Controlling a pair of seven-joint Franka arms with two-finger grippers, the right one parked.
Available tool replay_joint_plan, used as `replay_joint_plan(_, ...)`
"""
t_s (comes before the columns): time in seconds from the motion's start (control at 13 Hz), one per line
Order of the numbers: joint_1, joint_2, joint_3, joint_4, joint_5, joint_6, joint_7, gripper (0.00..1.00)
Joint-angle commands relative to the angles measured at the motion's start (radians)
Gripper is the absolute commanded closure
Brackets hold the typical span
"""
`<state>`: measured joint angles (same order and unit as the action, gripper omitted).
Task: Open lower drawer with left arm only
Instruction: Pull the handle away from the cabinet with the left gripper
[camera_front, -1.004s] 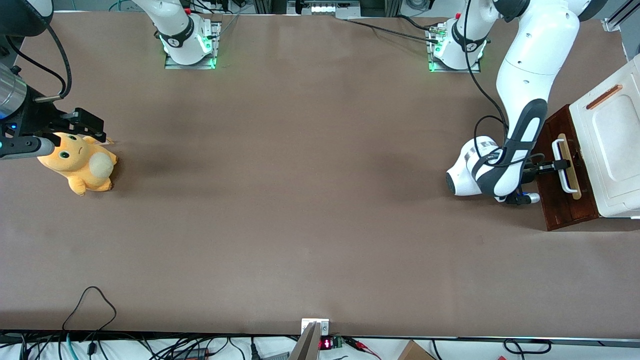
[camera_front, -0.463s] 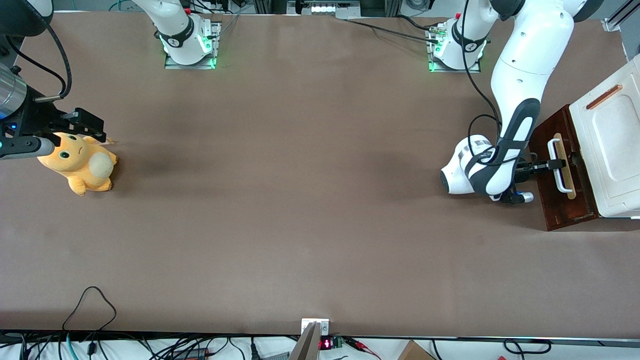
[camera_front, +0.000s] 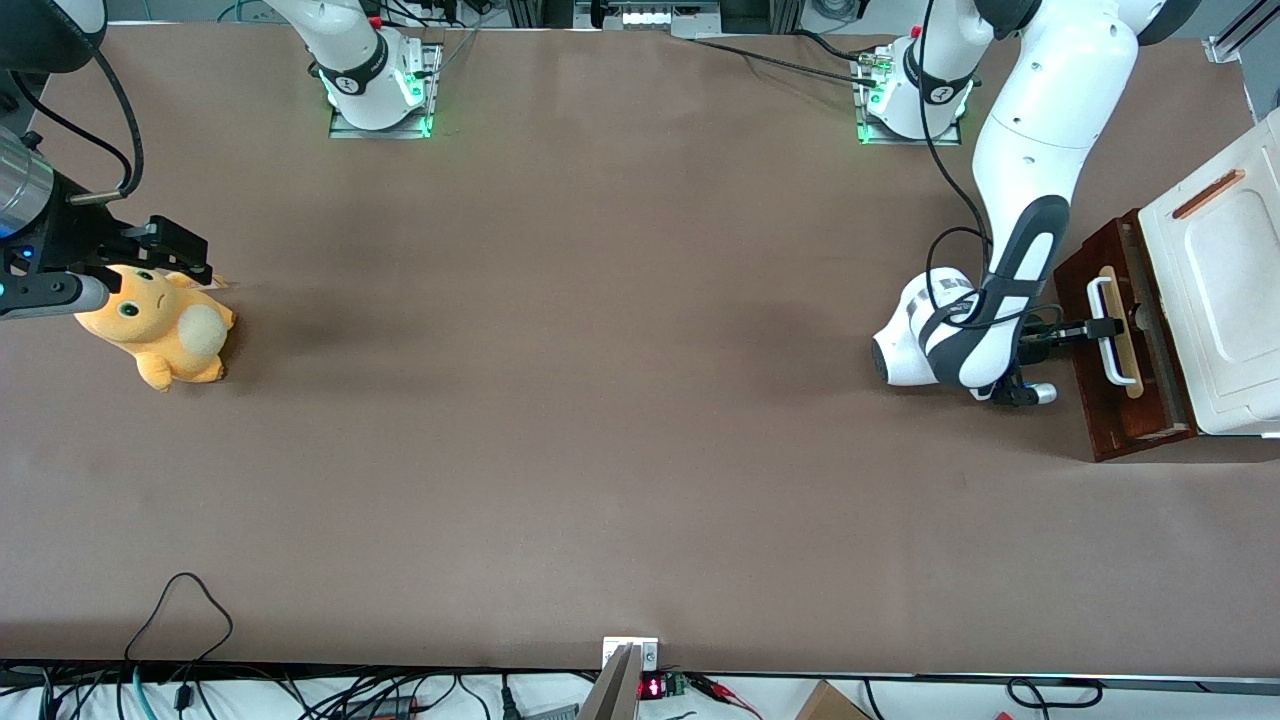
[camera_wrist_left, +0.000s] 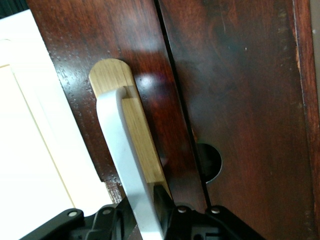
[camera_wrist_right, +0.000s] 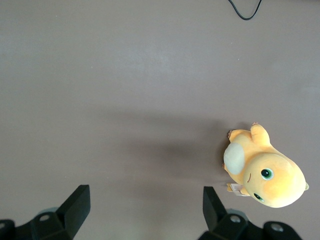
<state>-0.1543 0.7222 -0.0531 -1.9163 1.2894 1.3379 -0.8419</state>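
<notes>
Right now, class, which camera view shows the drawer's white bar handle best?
The left wrist view: the white bar handle fills it, with the gripper shut on it. The front view shows the handle small, on the lower drawer. The right wrist view misses it.

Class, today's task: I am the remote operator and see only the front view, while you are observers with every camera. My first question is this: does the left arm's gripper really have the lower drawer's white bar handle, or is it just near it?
Observer: It has it. In the left wrist view the gripper has a black finger pressed against each side of the white bar handle.
Operator: Is there anything beside the handle that I might miss?
Observer: Yes. The wrist view shows a round hole in the dark wood next to the lower drawer, on a seam beside the pale strip.
</notes>
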Motion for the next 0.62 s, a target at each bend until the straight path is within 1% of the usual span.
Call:
replay_joint_plan(0.0,-0.028,-0.021,0.004,-0.01,-0.018,-0.034,0.026,0.82)
replay_joint_plan(0.54,-0.051,-0.017,0.004,-0.006,-0.033,-0.037,0.024,0.82)
